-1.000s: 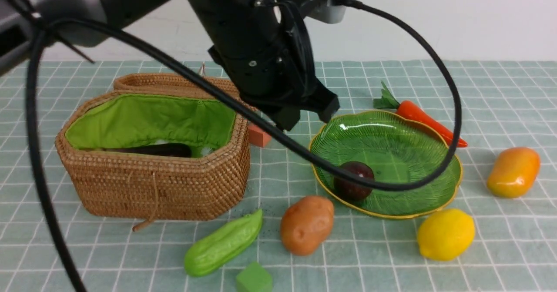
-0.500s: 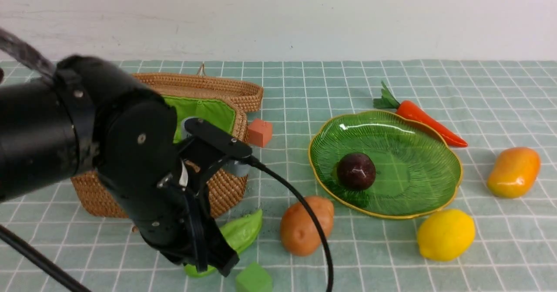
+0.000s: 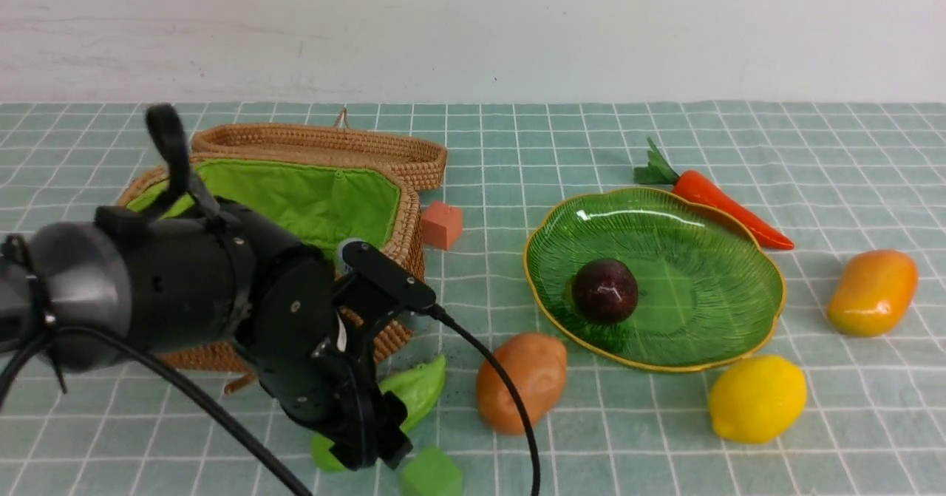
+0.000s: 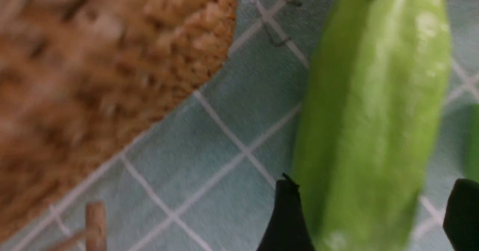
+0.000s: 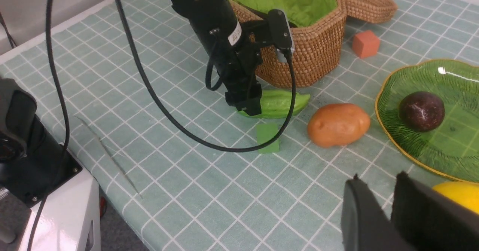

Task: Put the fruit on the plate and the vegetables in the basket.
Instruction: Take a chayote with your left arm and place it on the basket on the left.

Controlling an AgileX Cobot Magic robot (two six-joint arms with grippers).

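Observation:
My left gripper (image 3: 369, 444) is open and low over the ridged green gourd (image 3: 417, 391), which lies on the cloth in front of the basket (image 3: 384, 219). In the left wrist view its fingers (image 4: 286, 217) straddle the gourd (image 4: 374, 112) with a gap on the right side only. The mangosteen (image 3: 604, 290) sits on the green plate (image 3: 709, 259). Potato (image 3: 521, 381), lemon (image 3: 757, 398), mango (image 3: 872, 291) and carrot (image 3: 720, 204) lie on the cloth. My right gripper (image 5: 378, 178) hovers near the lemon (image 5: 458, 198), slightly open and holding nothing.
An orange cube (image 3: 441, 224) sits between basket and plate. A green cube (image 3: 430, 474) lies just beside my left gripper at the front edge. The basket's lid (image 3: 325, 141) is folded back behind it. The left arm's cable (image 3: 510, 407) loops across the potato.
The left arm has swung from above the plate down to the front left. Its gripper has dropped over the gourd and opened. The right gripper is unchanged.

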